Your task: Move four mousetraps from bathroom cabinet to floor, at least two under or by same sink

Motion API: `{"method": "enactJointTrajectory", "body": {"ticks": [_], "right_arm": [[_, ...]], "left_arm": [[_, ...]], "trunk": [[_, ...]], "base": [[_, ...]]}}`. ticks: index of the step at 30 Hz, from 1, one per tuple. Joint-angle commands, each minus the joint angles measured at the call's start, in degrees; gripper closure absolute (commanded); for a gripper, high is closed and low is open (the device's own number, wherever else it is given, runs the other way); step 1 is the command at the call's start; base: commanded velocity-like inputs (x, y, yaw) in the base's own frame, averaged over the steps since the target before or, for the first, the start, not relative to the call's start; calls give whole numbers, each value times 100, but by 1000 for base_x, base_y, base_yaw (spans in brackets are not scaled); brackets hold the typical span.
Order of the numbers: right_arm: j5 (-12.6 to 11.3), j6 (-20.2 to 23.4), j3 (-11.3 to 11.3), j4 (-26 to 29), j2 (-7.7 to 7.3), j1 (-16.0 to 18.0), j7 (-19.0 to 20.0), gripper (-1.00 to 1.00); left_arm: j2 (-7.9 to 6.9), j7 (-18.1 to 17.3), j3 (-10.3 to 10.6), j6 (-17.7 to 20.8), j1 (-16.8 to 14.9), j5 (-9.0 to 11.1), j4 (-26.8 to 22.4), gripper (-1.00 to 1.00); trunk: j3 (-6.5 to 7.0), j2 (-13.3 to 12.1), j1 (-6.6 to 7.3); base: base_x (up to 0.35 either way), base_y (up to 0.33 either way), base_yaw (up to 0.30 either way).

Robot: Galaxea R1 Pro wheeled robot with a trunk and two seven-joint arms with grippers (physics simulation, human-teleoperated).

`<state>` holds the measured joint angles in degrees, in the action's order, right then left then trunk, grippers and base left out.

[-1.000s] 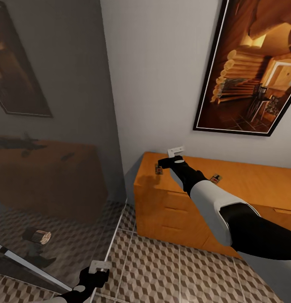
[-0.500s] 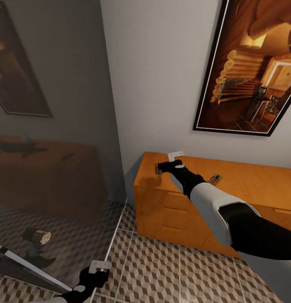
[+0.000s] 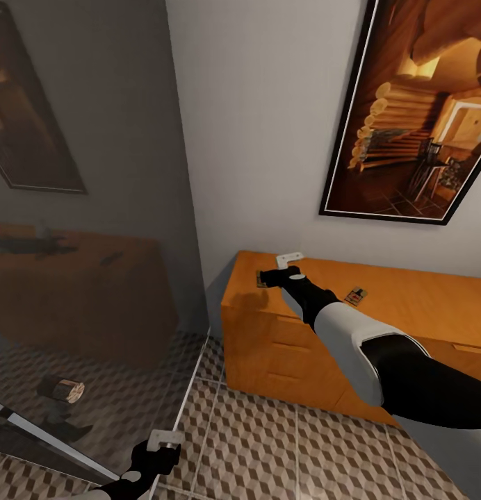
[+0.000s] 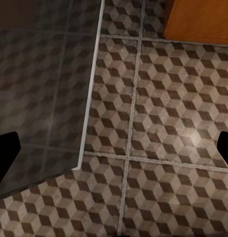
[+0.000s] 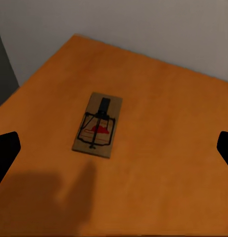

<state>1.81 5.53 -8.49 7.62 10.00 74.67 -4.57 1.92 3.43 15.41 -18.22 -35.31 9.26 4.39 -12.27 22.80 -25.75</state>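
The right gripper [image 3: 281, 268], its fingers spread wide and grasping nothing, hangs over the left end of the wide orange-brown wooden cabinet [image 3: 421, 295], just above a small flat tan wooden mousetrap with dark wire parts [image 5: 97, 125] lying untouched on the flat top; a second mousetrap [image 3: 356, 296] lies further along the same top, beside the forearm; the left gripper [image 3: 162, 440] is low over the brown-and-beige cube-patterned bathroom floor [image 4: 163, 123], empty with its fingers apart as far as the wrist view suggests; no trap shows on the tiles, so the work seems barely begun, with pick-up, carrying and placing all ahead.
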Motion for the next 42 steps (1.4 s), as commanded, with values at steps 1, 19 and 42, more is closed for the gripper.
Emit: {"method": "enactJointTrajectory", "body": {"ticks": [1,19,42], "right_arm": [[19,34,-37,-14,0,4,-4,-100],[-7,-432,-36,-307,0,2,173,-100],[-426,-866,-30,-349,0,-5,654,-100]], "left_arm": [[6,6,50,-42,-11,50,27,-100],[3,8,50,-42,-11,50,27,-100],[4,8,50,-39,-11,50,27,-100]], "trunk": [[-11,12,-3],[-11,12,-3],[-11,12,-3]], "base": [[0,0,0],[0,0,0],[0,0,0]]}}
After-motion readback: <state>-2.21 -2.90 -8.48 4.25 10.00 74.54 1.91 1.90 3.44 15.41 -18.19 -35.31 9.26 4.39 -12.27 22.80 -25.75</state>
